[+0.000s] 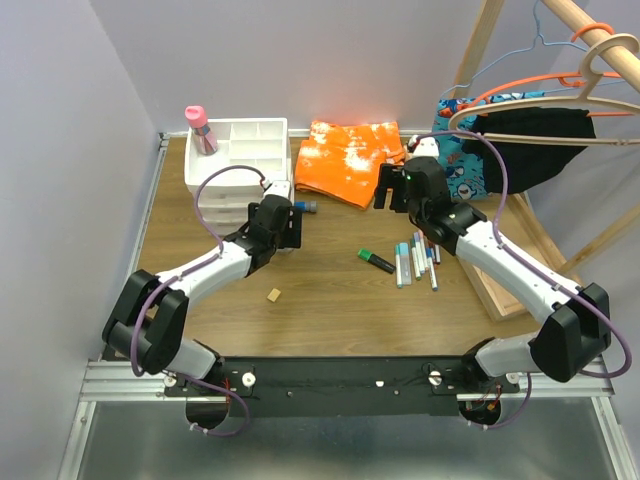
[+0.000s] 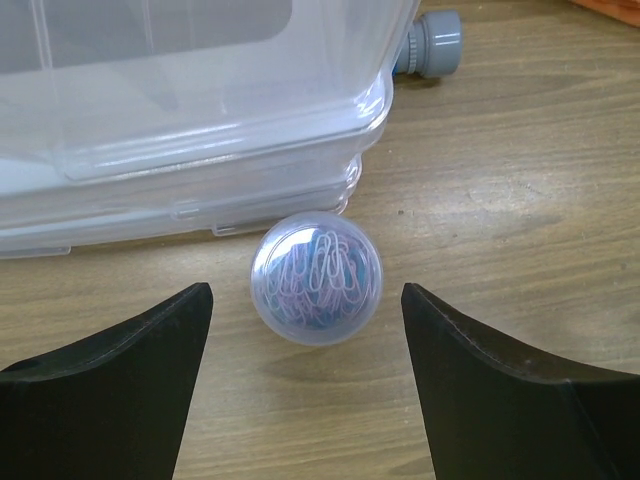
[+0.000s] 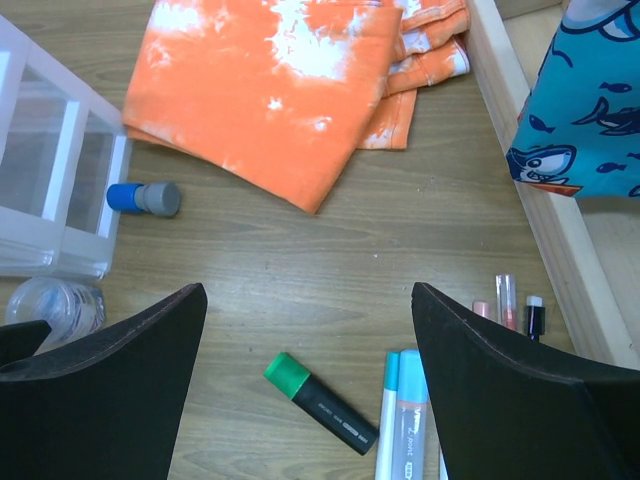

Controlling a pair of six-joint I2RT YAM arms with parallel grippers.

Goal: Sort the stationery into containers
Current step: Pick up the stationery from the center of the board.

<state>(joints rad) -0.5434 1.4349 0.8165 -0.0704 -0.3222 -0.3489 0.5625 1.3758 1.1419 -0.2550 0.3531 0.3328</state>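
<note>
Left tool [image 2: 305,292] hung low over the counter [image 2: 520,200] with its jaws spread wide, one black finger on each side of a small clear round capsule of paper clips [image 2: 317,278] and neither finger touching it. That capsule sat on the wood just in front of the white drawer unit [image 2: 200,120], and the blue-capped tube [image 2: 432,42] lay by the unit's corner. A pink-capped bottle [image 1: 199,130] stood upright in a back-left compartment of the unit's top tray. The right tool [image 3: 310,300] was also wide open and held nothing, poised above bare wood, with the green-capped marker [image 3: 320,403] lying just below it. The white pens [image 1: 418,258] lay bunched beside the marker. An orange cloth [image 3: 280,90] lay folded farther back.
</note>
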